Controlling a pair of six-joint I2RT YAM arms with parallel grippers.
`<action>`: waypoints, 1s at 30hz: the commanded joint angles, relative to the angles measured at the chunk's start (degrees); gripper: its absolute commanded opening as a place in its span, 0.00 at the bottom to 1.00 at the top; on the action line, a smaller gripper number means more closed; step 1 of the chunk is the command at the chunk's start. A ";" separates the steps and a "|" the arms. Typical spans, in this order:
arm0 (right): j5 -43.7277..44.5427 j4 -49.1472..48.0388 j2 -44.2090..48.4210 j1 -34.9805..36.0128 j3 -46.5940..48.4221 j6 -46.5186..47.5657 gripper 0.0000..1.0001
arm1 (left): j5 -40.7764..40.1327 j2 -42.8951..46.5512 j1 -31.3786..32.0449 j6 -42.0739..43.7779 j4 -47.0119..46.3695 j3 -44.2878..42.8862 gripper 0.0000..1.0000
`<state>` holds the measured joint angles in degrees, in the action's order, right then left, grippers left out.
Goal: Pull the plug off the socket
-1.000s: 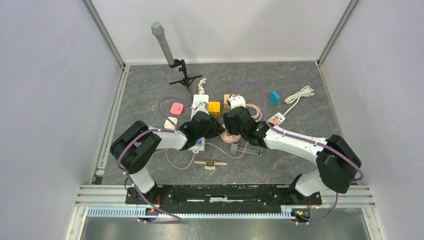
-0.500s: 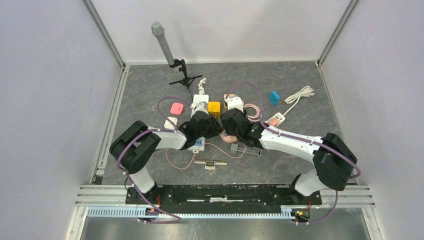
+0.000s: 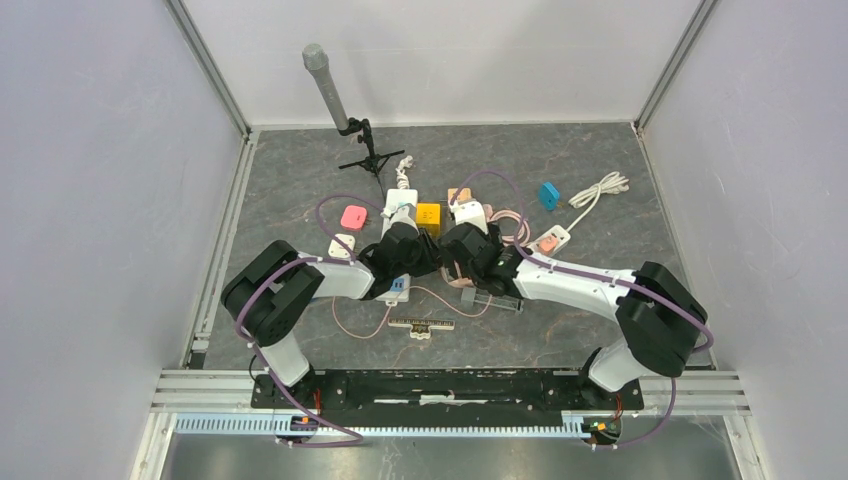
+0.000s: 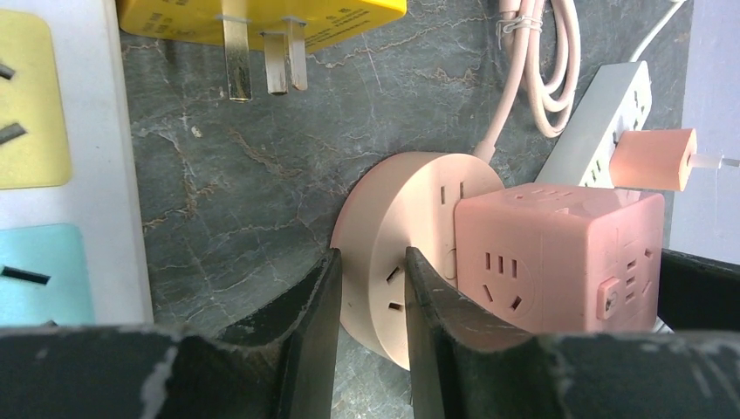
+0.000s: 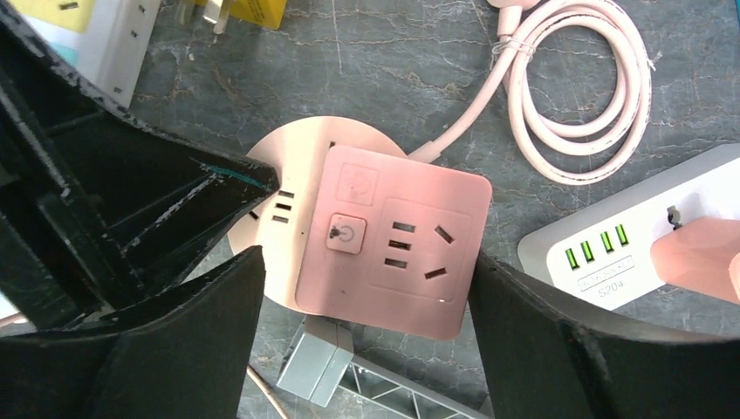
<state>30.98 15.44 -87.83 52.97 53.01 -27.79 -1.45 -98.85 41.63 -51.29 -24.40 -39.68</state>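
Pink on pink at mid-desk: a cube plug (image 5: 393, 240) sits seated in a round socket (image 5: 305, 144), roughly halfway between the left and right edges, with a robot arm flanking it on either side. The right gripper (image 5: 366, 266) is spread wide and straddles the cube. One finger touches its side and the other is just short of it, placed, it appears, to clamp the plug and lift. The left gripper (image 4: 371, 257) has its fingers drawn nearly together with the tips at the socket's rim, seemingly to hold the base down so it does not rise with the plug. Whether they pinch the rim or merely press on it cannot be told. The plug is not yet free. The socket's pink cord (image 5: 576, 96) lies coiled just beyond, toward the far edge, beside a white power strip (image 5: 628, 205); a yellow adapter (image 4: 262, 13) lies prongs-out nearby. The desk (image 3: 560, 330) is dark grey, marble-veined and matt, cluttered in its middle. A microphone stand (image 3: 330, 85) rises at the far left corner, and pale walls (image 3: 100, 200) enclose three sides.
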 commanded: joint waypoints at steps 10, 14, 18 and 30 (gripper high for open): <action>-6.23 -6.59 1.62 -1.58 -1.60 -2.13 0.00 | -5.71 -3.86 0.12 5.06 15.04 2.70 0.38; -19.94 -19.50 7.24 -5.40 -9.17 -4.04 0.00 | -6.96 -3.83 0.12 5.34 15.88 3.00 0.38; -21.77 -21.24 9.20 -5.68 -8.51 -2.49 0.00 | -6.74 -4.97 0.12 4.88 14.94 3.15 0.37; -13.91 -18.29 7.99 -1.18 -5.44 2.56 0.00 | -7.16 -6.02 0.12 4.71 15.26 3.01 0.36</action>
<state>25.85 4.32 -83.35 49.52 45.84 -23.94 -4.36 -99.98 41.52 -51.31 -25.89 -40.23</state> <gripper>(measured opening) 0.658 0.359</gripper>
